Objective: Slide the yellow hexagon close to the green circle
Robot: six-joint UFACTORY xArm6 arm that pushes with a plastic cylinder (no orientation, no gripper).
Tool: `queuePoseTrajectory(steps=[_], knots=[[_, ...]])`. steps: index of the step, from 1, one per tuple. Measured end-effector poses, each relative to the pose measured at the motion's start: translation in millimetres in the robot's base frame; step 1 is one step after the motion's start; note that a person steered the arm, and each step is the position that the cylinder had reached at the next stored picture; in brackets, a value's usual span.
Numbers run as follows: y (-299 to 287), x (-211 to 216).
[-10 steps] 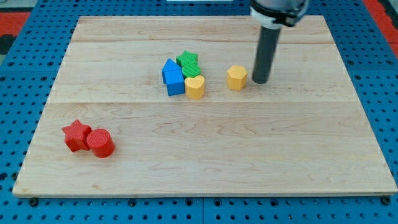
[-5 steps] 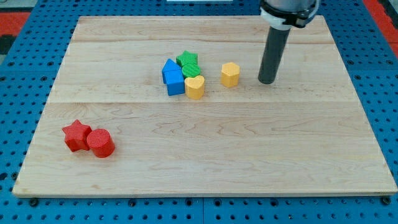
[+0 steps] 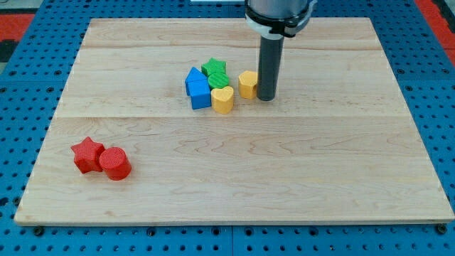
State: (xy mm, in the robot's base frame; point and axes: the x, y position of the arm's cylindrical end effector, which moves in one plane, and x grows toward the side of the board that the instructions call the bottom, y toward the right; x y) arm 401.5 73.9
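The yellow hexagon sits on the wooden board just right of a cluster of blocks. My tip touches the hexagon's right side. The green circle lies in the cluster, below a green star and above a yellow heart. The hexagon is a small gap away from the green circle and nearly touches the heart.
A blue triangle and a blue cube stand at the cluster's left. A red star and a red cylinder sit together at the board's lower left. Blue pegboard surrounds the board.
My tip moved to the view's left and pushed the yellow hexagon left, closer to the green circle and yellow heart. The other blocks have not moved.
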Motion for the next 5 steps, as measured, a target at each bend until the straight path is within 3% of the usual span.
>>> queuePoseTrajectory(steps=[1,4,5], knots=[[53,-13],[-40,-29],[24,-5]])
